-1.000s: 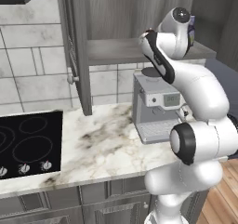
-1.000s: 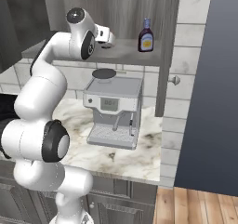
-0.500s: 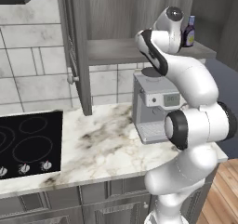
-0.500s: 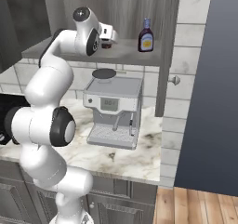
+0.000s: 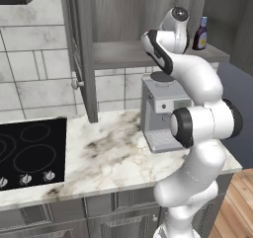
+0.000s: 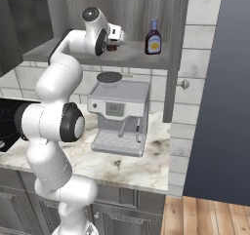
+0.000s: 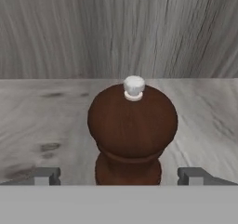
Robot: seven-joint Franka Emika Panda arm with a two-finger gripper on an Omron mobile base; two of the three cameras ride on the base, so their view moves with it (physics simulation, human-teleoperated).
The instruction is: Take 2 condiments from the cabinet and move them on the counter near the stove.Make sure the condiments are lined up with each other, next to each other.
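My claw [image 7: 121,175] is spread wide and holds nothing. In the hand view its left tip sits to one side of the pepper mill [image 7: 132,135] and its right tip to the other, both clear of the wood. The mill stands upright on the cabinet shelf [image 6: 136,59], in front of the back panel.

I judge it stiff, light and smooth, with a bulging head over a narrow waist and a small pale knob on top. The waist or lower body looks the safest place to close on; the rounded head could slip out of flat tips.

Going left to right in the left base view: the stove [image 5: 29,150] lies at the far left, then bare counter [image 5: 108,153] where both condiments should end up, then the coffee machine [image 5: 160,113] right beneath the shelf. The bottle [image 6: 153,38] stands further right on the same shelf, well apart from the mill. The open cabinet door [image 5: 84,54] and the machine's top look like the things to clear when pulling out.
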